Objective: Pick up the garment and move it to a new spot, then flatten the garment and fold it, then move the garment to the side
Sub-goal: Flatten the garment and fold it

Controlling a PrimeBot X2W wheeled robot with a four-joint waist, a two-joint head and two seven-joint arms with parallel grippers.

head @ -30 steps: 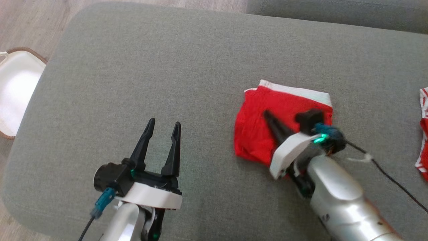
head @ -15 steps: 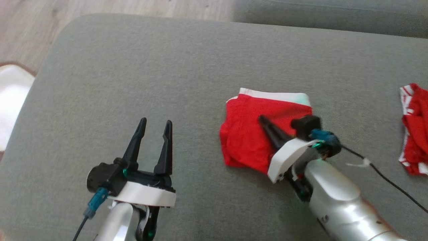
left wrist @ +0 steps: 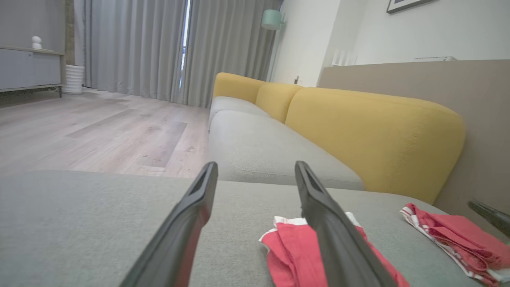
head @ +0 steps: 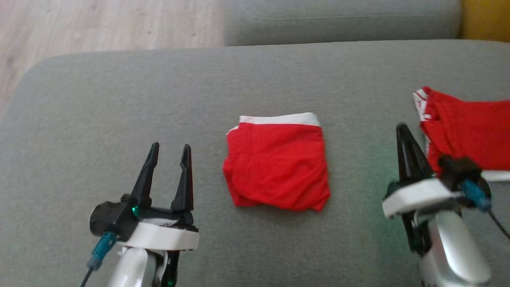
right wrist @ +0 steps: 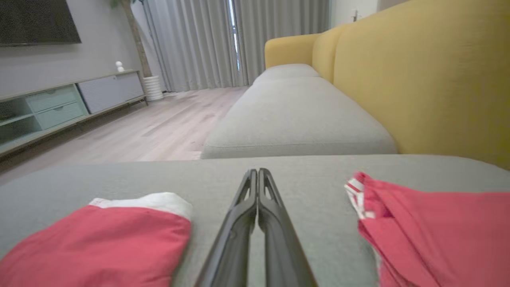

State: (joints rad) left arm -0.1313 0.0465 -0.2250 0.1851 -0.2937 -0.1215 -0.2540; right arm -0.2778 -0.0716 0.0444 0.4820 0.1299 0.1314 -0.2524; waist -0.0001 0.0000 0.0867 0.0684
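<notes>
The garment [head: 277, 165] is red with a white waistband, folded into a compact square in the middle of the grey seat cushion [head: 119, 99]. My left gripper [head: 169, 149] stands open to its left, a short way off, with nothing between its fingers. In the left wrist view the left gripper [left wrist: 255, 171] points past the garment [left wrist: 287, 247], which lies behind its right finger. My right gripper [head: 402, 129] is shut and empty to the right of the garment, clear of the cloth. In the right wrist view the closed right gripper [right wrist: 258, 173] has the garment [right wrist: 111, 239] on its left.
A second red garment [head: 466, 139] with striped trim lies loosely at the cushion's right, just right of my right gripper, also in the wrist views [right wrist: 438, 231] [left wrist: 450, 235]. Another grey cushion [head: 338, 20] and the yellow backrest [head: 486, 20] lie beyond; wooden floor [head: 99, 28] far left.
The head camera has swung right. My right gripper, which lay over the folded garment, has come off it to the right and now stands between the two red garments. The left gripper stays open.
</notes>
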